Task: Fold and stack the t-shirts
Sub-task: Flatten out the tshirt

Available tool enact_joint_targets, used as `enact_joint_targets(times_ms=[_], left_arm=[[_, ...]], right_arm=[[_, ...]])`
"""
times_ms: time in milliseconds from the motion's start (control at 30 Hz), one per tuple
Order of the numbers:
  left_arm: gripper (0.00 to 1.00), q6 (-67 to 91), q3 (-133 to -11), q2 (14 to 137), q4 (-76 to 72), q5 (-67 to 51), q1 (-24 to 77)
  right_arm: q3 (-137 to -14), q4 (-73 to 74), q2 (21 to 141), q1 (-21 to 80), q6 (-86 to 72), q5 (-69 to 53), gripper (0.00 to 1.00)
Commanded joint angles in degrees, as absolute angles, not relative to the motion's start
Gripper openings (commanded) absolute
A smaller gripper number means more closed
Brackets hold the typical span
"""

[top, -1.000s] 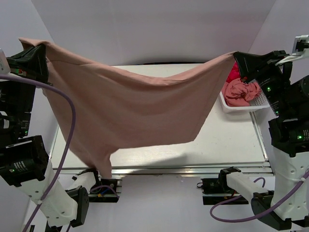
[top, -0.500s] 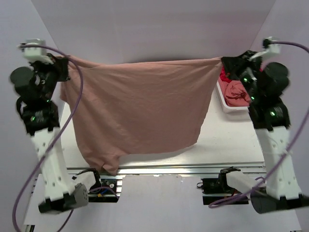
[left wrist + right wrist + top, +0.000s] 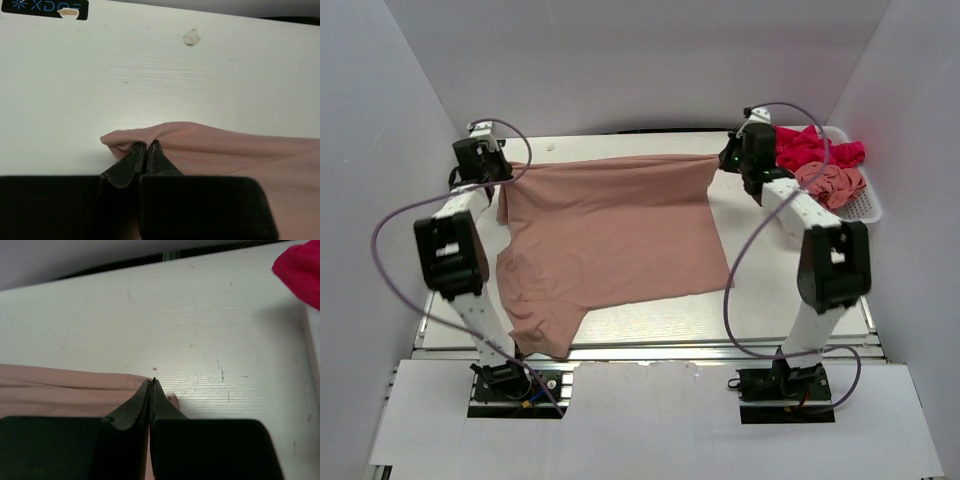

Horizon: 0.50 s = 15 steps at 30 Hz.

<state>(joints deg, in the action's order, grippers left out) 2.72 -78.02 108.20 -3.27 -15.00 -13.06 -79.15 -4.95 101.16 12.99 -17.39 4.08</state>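
The salmon t-shirt [image 3: 610,235] lies spread on the table [image 3: 790,290]. Your left gripper [image 3: 146,145] and right gripper [image 3: 152,381] each pinch one far corner, jaws pressed together on the cloth. Hold this far edge straight and low, then let go of both corners together.

Corners of salmon t-shirt [image 3: 610,240] unseen inside left gripper [image 3: 146,145] and right gripper [image 3: 152,381]; magenta t-shirt [image 3: 301,271] cropped in right wrist view.

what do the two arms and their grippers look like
Both the left arm and right arm have white links with boxy black joint housings. A purple cable loops along each. The left gripper and right gripper have matte black fingers tapering to points.
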Motion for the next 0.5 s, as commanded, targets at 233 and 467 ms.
enact_joint_targets(times_ms=[233, 467], left_arm=[[0.22, -2.37, -109.84, 138.5, -5.45, -4.57, -6.24], [0.98, -3.69, -120.66, 145.72, -4.04, -0.88, -4.92]], right_arm=[[-106.91, -11.54, 128.9, 13.62, -8.09, 6.86, 0.0], [-107.51, -13.61, 132.45, 13.62, -7.38, 6.42, 0.23]])
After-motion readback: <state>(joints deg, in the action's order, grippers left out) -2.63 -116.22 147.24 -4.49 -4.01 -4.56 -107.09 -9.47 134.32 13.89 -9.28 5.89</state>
